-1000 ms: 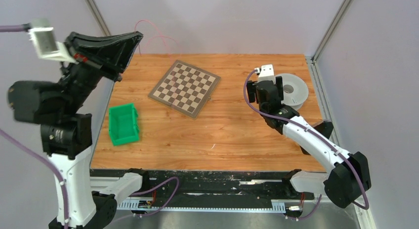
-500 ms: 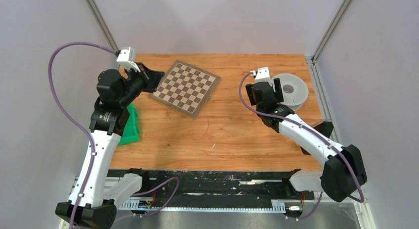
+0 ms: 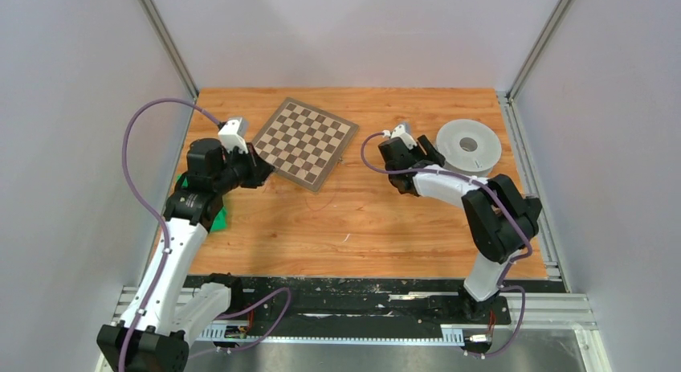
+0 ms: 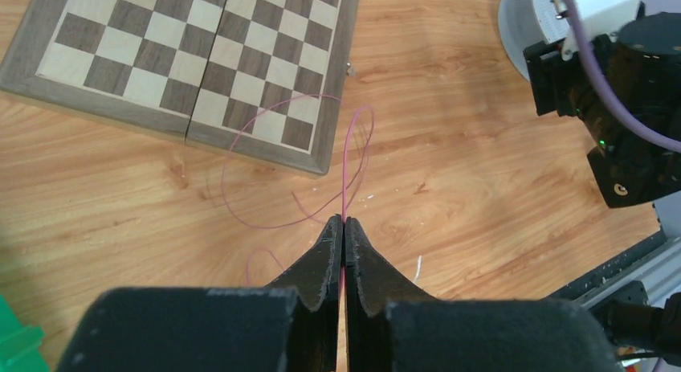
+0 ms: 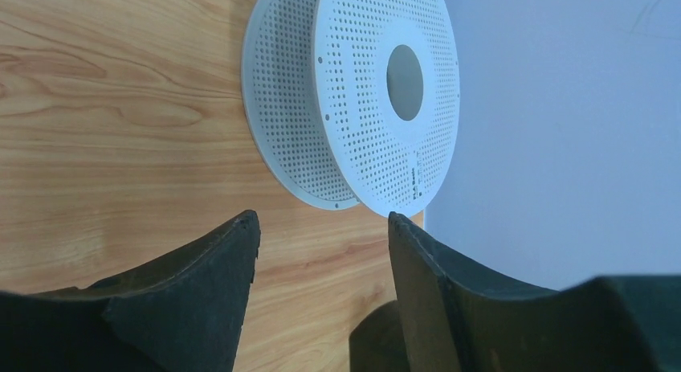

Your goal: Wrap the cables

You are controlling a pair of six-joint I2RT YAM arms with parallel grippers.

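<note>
Centrally, left gripper [image 4: 344,224] pinches thin pink cable [image 4: 347,155], fingers nearly touching. Cable lies in loose loops on table [image 4: 450,171], one arc crossing chessboard [image 4: 193,51] corner. Right gripper [image 5: 321,227] low over table, fingers spread apart, white perforated spool [image 5: 361,99] lying flat just beyond tips. Green bin [image 3: 217,221] mostly hidden behind left arm.

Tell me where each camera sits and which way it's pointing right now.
Top external: above and behind the bases, looking down on the table; left arm and right arm show.
Left wrist: on the left arm, looking past the left gripper, shut on the pink cable, toward the chessboard.
Right wrist: low, facing the white spool between the open right gripper fingers.
Shared: top and left wrist both show the chessboard.
</note>
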